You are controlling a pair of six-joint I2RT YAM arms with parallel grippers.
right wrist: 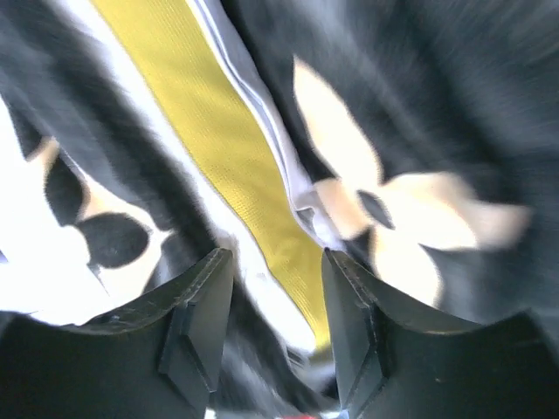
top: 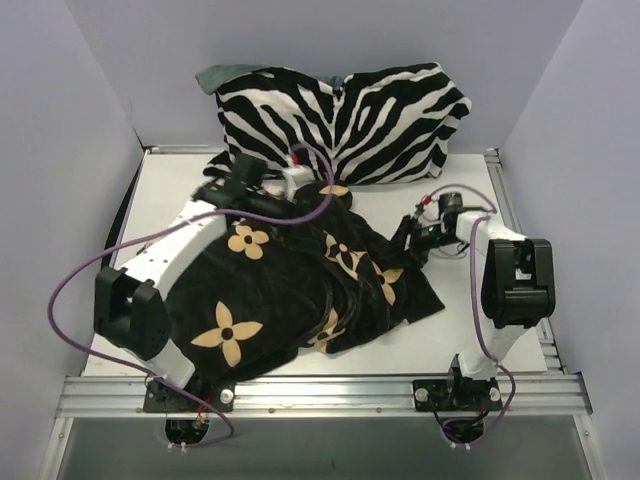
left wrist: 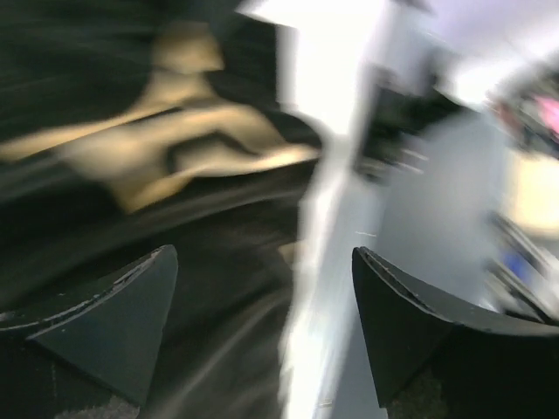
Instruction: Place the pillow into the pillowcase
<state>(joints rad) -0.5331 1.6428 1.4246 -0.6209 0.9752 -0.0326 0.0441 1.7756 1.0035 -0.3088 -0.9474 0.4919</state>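
Note:
The black pillowcase (top: 290,290) with tan flowers lies crumpled across the middle of the table. The pillow is the zebra-striped cushion at the back in the top view. An olive-yellow band (right wrist: 227,157) with pale edges shows in the right wrist view, between folds of the pillowcase (right wrist: 454,105). My right gripper (top: 408,238) (right wrist: 278,297) is at the case's right edge, with its fingers half open at the cloth. My left gripper (top: 315,190) (left wrist: 262,323) reaches over the case's far side. It is wide open and empty, and its view is blurred, with the pillowcase (left wrist: 131,157) to the left.
The large zebra-striped cushion (top: 345,120) leans against the back wall, with a grey-green cloth (top: 215,76) behind its left corner. Purple cables loop from both arms. Walls enclose the table on the left, back and right. Bare white table (top: 470,300) shows to the right of the case.

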